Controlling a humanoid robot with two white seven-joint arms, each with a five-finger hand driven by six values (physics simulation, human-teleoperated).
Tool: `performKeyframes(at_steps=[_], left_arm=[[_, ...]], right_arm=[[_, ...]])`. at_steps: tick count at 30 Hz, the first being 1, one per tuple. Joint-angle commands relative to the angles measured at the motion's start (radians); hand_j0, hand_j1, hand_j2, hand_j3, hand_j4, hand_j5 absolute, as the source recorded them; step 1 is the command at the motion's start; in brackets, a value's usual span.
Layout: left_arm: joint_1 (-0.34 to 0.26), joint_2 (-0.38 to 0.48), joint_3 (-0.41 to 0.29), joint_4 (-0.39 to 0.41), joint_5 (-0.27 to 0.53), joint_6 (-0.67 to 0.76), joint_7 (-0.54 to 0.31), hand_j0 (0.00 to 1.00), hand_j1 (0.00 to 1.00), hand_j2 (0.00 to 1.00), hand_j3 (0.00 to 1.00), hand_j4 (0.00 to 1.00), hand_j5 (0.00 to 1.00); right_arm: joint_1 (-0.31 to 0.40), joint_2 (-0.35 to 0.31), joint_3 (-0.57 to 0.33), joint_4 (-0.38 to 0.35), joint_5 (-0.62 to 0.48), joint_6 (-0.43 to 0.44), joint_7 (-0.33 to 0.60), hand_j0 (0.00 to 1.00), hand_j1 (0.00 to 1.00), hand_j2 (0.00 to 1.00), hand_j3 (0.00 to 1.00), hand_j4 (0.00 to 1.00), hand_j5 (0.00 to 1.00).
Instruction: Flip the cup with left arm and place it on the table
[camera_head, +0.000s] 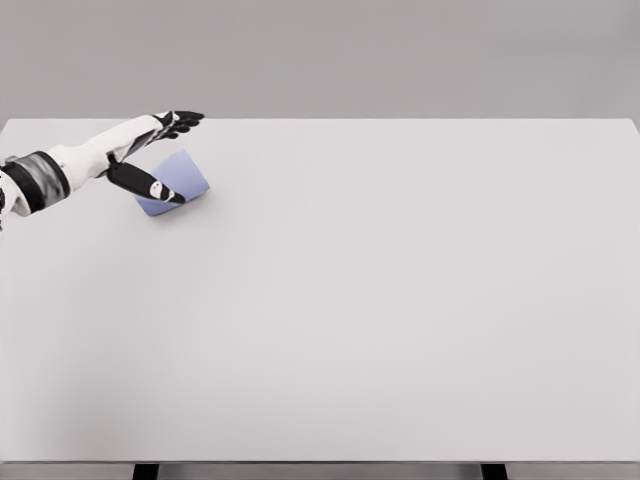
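1. A wide white surface (380, 320) fills the head view, seen from above, with a plain grey wall behind it.
2. A pale blue cup (180, 180) sits tilted near the surface's far left corner.
3. The left arm comes in from the left edge and reaches toward that corner.
4. The left robot hand (160, 150) is at the cup: the dark thumb lies across the cup's near side and the dark fingers stretch past its far side, not grasping it.
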Motion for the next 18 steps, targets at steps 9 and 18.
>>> performKeyframes(at_steps=[9, 18], left_arm=[[0.003, -0.021, 0.031, 0.009, -0.035, 0.000, -0.020, 1.00, 1.00, 1.00, 1.00, 1.00, 1.00], [0.003, -0.070, 0.064, 0.038, -0.166, 0.001, -0.018, 1.00, 1.00, 1.00, 1.00, 1.00, 1.00]], right_arm=[[0.000, 0.000, 0.000, 0.001, 0.000, 0.000, 0.000, 1.00, 1.00, 1.00, 1.00, 1.00, 1.00], [0.000, 0.000, 0.000, 0.001, 0.000, 0.000, 0.000, 1.00, 1.00, 1.00, 1.00, 1.00, 1.00]])
